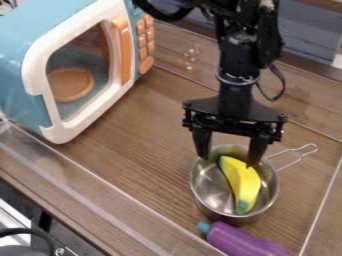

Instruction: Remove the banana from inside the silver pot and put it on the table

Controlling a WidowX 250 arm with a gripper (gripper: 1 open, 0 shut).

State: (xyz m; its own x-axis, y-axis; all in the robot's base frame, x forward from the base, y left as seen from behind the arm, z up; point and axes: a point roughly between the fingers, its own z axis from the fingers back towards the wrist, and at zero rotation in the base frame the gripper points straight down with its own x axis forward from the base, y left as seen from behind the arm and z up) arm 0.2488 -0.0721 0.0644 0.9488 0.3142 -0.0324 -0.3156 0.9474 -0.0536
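The banana (241, 183), short, yellow with a greenish edge, lies inside the silver pot (205, 189), a small shiny saucepan at the front right of the table (120, 160). The pot's wire loop handle (297, 154) sticks out toward the right. My gripper (233, 147) points straight down just above the pot's far rim, jaws open wide, one finger on each side of the banana's far end. Nothing sits between the fingers.
A blue-and-white toy microwave (74, 62) with an orange panel fills the back left. A purple eggplant-like toy (247, 242) lies at the front edge just below the pot. A clear raised rim (80, 190) borders the tabletop.
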